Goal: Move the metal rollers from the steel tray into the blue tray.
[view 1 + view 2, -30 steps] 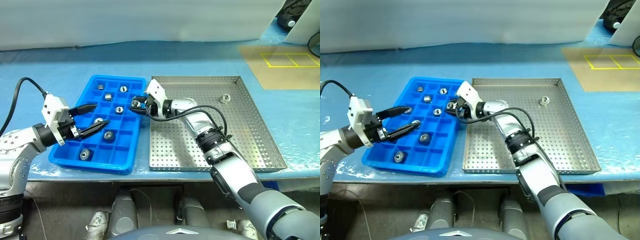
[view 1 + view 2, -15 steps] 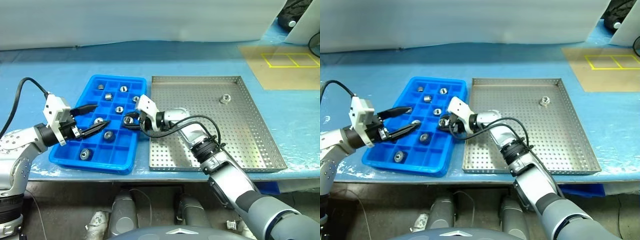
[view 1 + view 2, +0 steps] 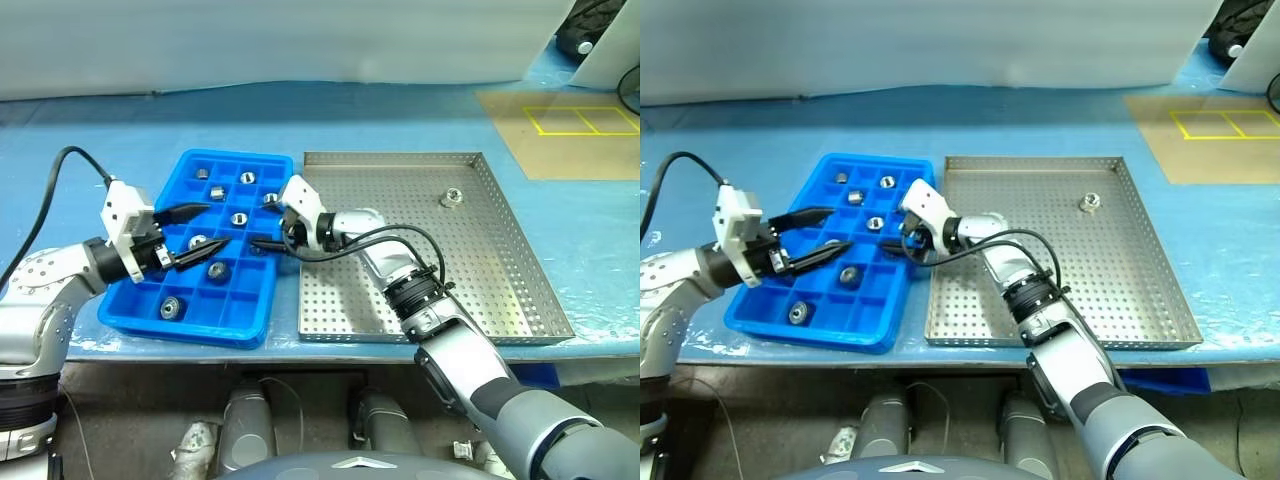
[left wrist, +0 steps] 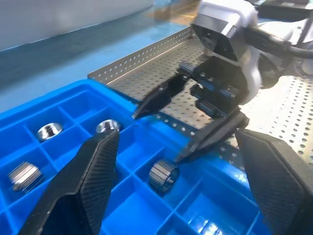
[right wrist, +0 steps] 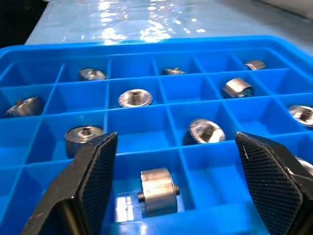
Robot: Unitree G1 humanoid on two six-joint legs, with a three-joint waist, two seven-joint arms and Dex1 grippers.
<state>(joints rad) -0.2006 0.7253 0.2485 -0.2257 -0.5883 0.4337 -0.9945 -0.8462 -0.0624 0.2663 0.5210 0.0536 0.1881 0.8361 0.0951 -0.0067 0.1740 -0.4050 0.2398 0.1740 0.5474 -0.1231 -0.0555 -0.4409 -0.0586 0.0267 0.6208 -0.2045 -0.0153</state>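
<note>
rollers (image 5: 157, 191) in blue tray (image 3: 150, 310); right gripper (image 3: 268, 232) open above

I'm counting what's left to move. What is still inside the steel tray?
One metal roller lies near the far right of the steel tray. The right arm covers part of the tray's left side, so that patch cannot be checked.

Count of items on the desk: 2 trays, 12 rollers seen.

1 blue tray (image 3: 232, 325) and 1 steel tray (image 3: 500, 290). Of the metal rollers (image 5: 134, 98), 11 can be counted in the blue tray's compartments in the right wrist view, never more than 1 per compartment. Part of that tray is hidden, so its count is a minimum. 1 roller (image 3: 451, 196) lies in the steel tray.
</note>
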